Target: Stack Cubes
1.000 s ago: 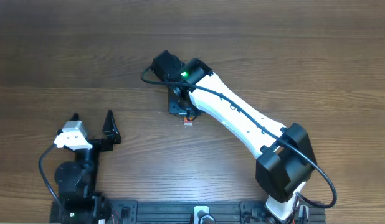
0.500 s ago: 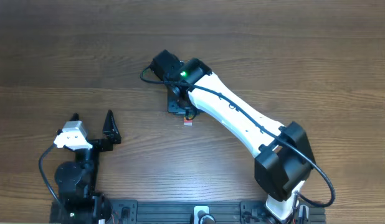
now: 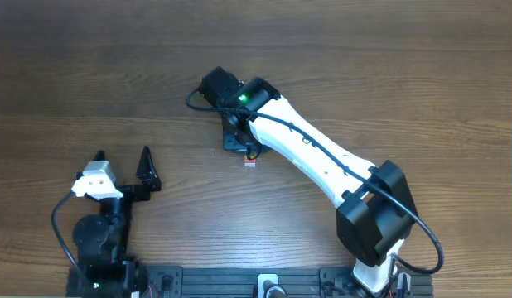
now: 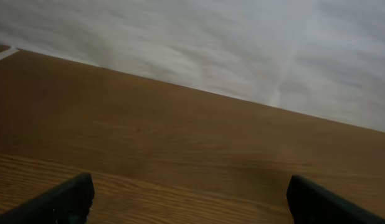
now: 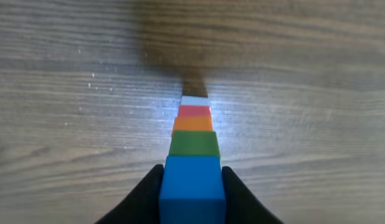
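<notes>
In the right wrist view a straight stack of cubes stands on the wooden table: a blue cube on top, then green, orange, red and white at the base. My right gripper is opening around the blue cube, one finger on each side. In the top view this gripper hangs over mid-table, with the stack's foot peeking out beside it. My left gripper rests open near its base at the left, holding nothing.
Bare wood table lies all around the stack. The left wrist view has the open left gripper above the tabletop, facing a pale wall.
The right arm has shifted very slightly. The stack and the left arm have stayed in place.
</notes>
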